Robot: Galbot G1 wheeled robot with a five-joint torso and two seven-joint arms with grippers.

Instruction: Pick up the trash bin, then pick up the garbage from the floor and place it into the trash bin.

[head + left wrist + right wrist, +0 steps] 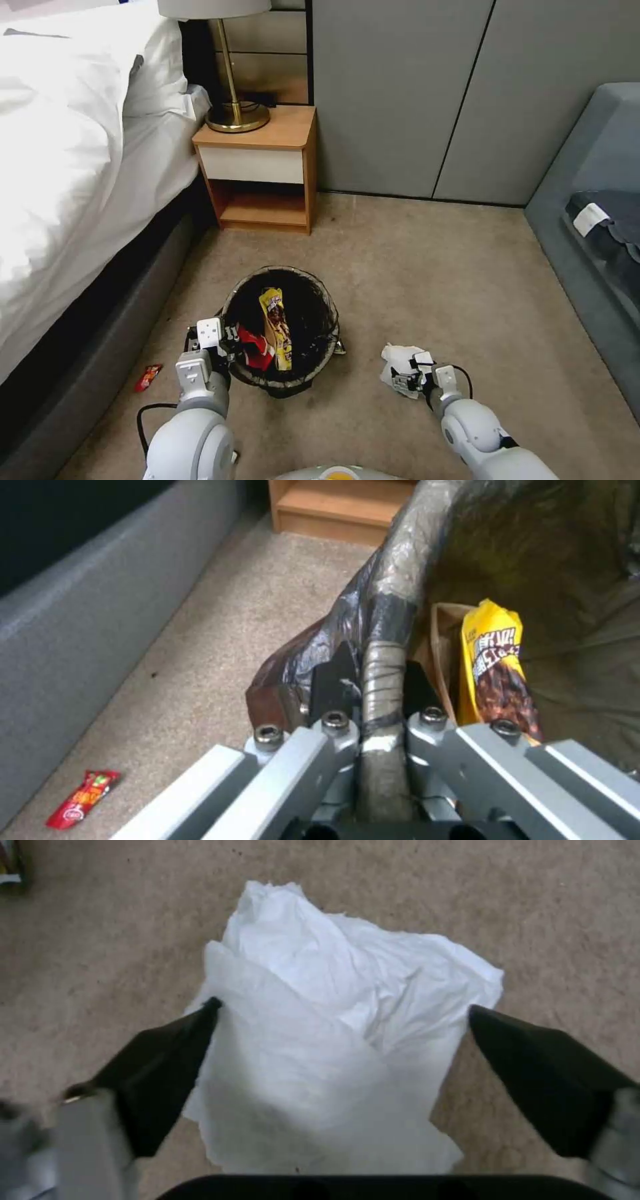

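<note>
Open carpet (440,267) ahead and to the right of the trash bin (283,327), free for passage. On the left, only a narrow strip between bin and bed frame (100,333), with a red wrapper (147,377) lying in it. Nightstand (260,170) well beyond the bin. Grey sofa (587,220) along the right edge. Tissue wad (333,1040) between the spread fingers (167,1065) of the right gripper (340,1010), bare carpet all round it.

A wooden nightstand (263,170) bearing a brass lamp (235,100) stands between white bed (73,160) and grey sofa (593,220).
</note>
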